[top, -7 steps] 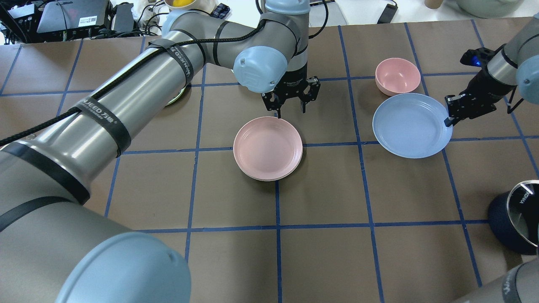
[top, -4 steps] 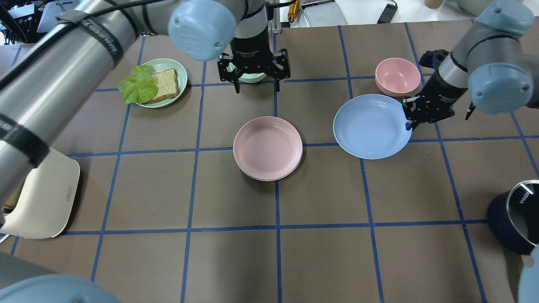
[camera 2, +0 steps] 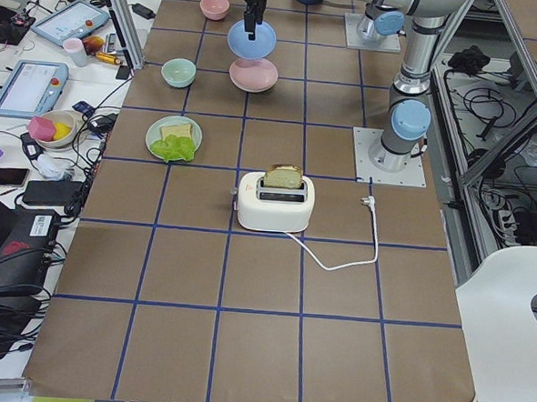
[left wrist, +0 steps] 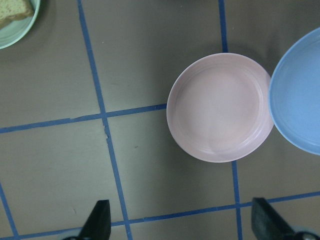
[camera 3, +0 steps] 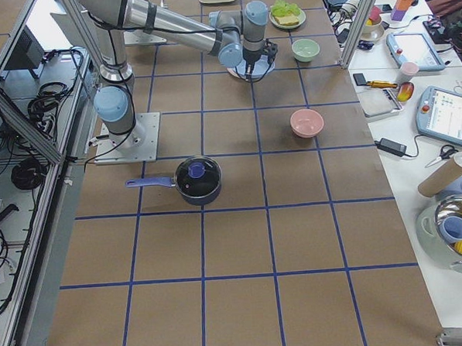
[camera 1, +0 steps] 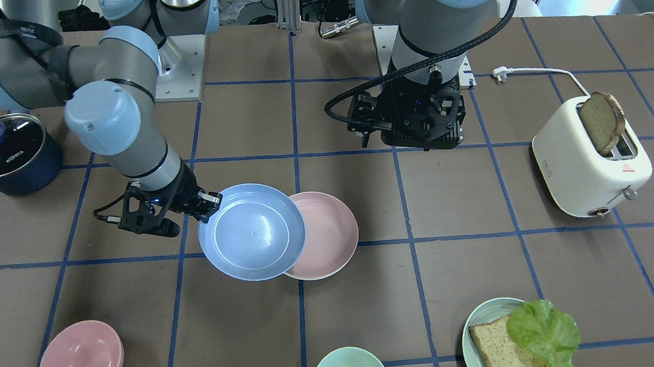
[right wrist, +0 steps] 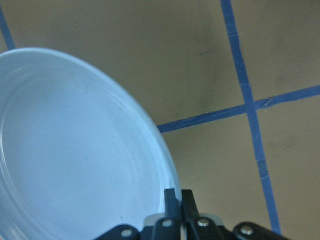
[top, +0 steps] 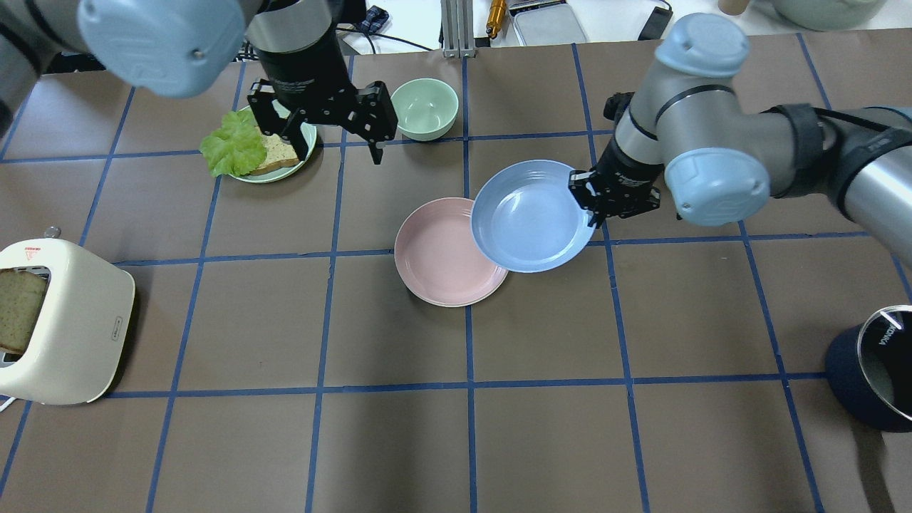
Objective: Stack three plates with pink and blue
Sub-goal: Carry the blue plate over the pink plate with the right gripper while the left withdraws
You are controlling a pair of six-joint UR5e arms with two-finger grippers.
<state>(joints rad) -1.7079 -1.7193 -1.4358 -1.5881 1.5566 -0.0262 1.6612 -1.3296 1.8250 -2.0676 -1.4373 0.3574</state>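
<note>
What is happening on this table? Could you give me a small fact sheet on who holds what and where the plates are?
Right claw: shut on the rim of the blue plate
Blue plate: lifted, partly over the pink plate
Pink plate: flat on the table
Left claw: open, empty, high above the table
Left to do: blue plate not yet set down on pink

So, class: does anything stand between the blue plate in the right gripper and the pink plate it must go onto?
Nothing visible does. The right gripper holds the blue plate by its rim, partly over the pink plate, whose top is bare. The left gripper hangs open, well aside.
</note>
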